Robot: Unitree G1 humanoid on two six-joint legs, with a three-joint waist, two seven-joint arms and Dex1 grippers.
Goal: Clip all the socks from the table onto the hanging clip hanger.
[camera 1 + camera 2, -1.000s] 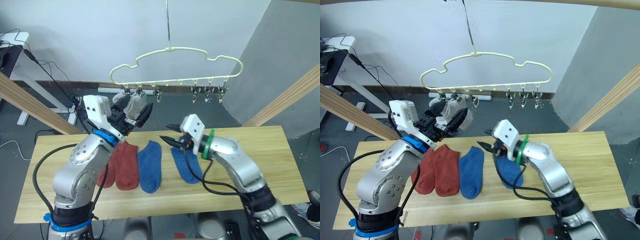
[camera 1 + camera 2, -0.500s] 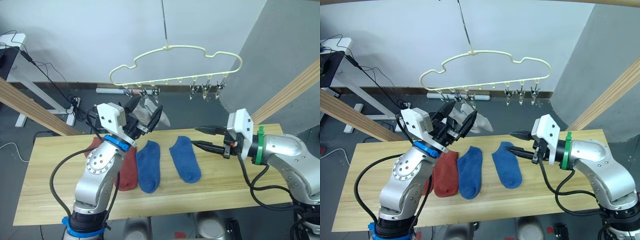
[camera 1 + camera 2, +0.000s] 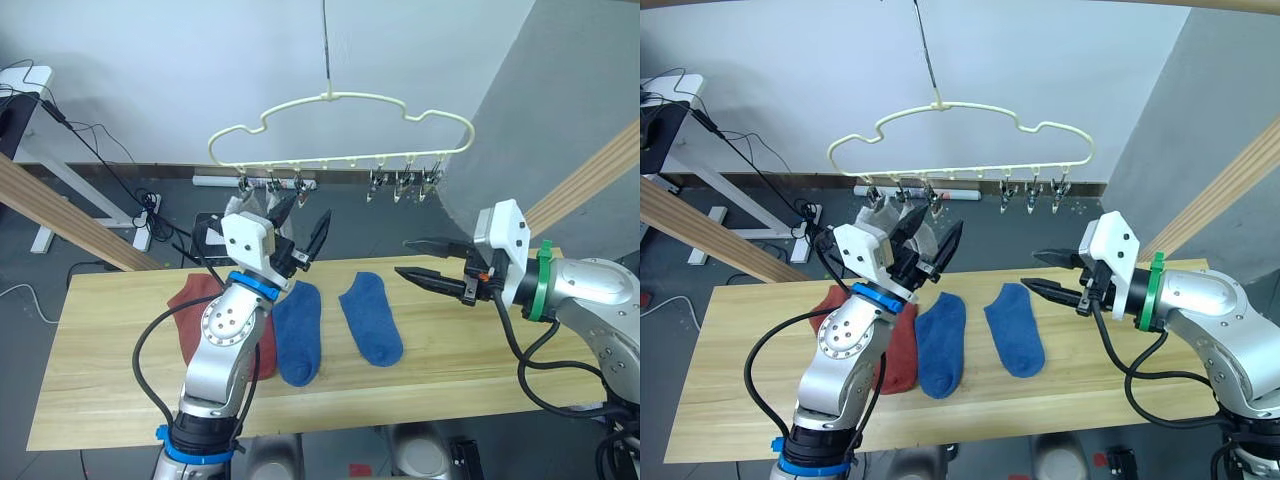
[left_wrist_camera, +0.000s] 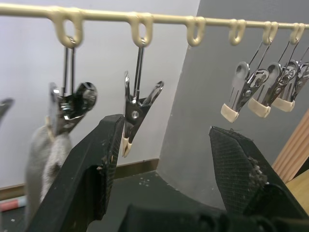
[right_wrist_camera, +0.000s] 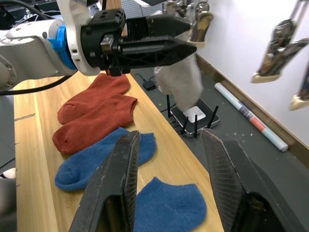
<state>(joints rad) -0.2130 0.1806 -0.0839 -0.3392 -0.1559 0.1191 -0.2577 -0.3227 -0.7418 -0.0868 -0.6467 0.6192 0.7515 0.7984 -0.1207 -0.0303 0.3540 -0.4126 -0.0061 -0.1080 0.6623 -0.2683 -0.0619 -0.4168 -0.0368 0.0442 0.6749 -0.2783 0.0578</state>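
Socks, soft and limp: two blue socks (image 3: pixel 340 322) and two red socks (image 3: pixel 215 318) lie flat on the counter (image 3: pixel 460 385); best pinched at cuffs. Left pincer (image 3: pixel 300 232) and right pincer (image 3: pixel 420 261) gape empty below the clip hanger (image 3: pixel 340 130).

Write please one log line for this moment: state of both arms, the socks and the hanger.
left gripper: open, below clips | right gripper: open, over table | grey sock: clipped on clip hanger | red socks, blue socks: on table

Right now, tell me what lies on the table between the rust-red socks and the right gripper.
Two blue socks lie side by side on the table between the rust-red socks and the open right gripper, shown in both eye views.
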